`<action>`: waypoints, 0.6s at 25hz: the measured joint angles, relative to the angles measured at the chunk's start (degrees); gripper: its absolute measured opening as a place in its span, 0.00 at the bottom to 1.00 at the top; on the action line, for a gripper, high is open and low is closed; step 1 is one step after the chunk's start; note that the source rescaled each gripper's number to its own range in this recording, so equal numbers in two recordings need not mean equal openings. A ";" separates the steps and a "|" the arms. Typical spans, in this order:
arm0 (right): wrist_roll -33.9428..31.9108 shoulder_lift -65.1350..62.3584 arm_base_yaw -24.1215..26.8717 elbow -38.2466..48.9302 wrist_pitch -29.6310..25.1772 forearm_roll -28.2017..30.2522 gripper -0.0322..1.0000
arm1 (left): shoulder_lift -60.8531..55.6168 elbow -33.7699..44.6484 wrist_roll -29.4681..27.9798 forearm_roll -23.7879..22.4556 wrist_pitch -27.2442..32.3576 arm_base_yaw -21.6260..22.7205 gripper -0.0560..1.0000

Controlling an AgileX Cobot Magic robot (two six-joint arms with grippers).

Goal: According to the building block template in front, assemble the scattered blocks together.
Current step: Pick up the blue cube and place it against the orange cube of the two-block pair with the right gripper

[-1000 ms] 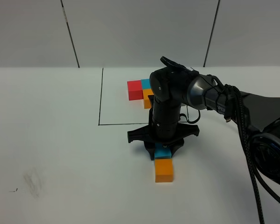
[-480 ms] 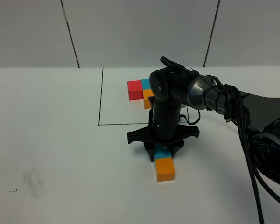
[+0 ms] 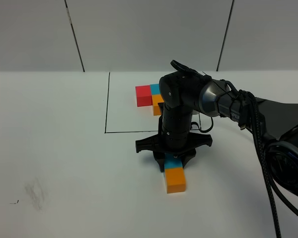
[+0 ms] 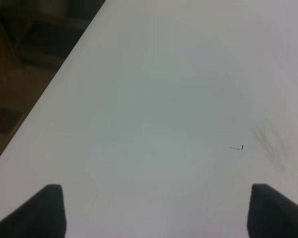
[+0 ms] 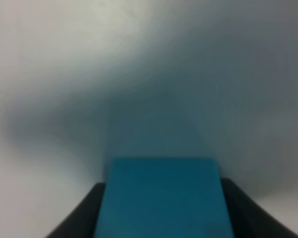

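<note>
1. Left jaws: they stand wide apart and hold nothing, above the bare surface [image 3: 64, 163] near a faint smudge [image 4: 270, 144]. No action is required of them for this step.

2. Orange block [image 3: 175, 180]: it lies flat on the surface, nearest of the loose pieces. Its far face touches the blue block [image 3: 172, 161].

3. Blue block: it is clamped between the right jaws, which are closed on its two side faces and point straight down from the right arm [image 3: 216, 101]. The block appears to rest on the surface, or just above it; which of the two cannot be told.

4. Step in hand (judged): the blue block is being seated against the orange block. For a good result:
- The touching faces are to be brought flush, with the side edges in line and no step between them.
- The block is to be set fully down before the jaws are parted.
- The jaws are to be parted evenly and lifted straight up, so that neither block is dragged or twisted.

5. Orientation: the two blocks form a short row. Its long axis runs from near to far, skewed slightly.

6. Template [image 3: 150, 95]: it lies beyond the arm, inside the black outline [image 3: 107, 104]. Red and blue are set side by side, with orange in front of the blue. The row matches that orange-blue leg; a red block belongs on the left of the blue one. No loose red block is visible.
</note>
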State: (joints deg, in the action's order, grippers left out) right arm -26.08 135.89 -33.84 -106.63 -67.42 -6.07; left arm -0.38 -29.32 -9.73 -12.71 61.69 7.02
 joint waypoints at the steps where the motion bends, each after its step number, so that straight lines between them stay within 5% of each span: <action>1: 0.00 0.00 0.00 0.00 0.00 0.05 0.04 | 0.00 0.00 0.00 0.01 0.00 0.00 0.85; 15: -0.01 -2.21 -0.07 0.05 2.00 2.47 0.04 | 0.00 0.00 0.00 0.01 0.00 0.00 0.85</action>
State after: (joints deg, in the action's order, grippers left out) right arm -26.08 133.68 -33.91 -106.58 -65.42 -3.60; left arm -0.38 -29.32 -9.73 -12.69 61.69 7.02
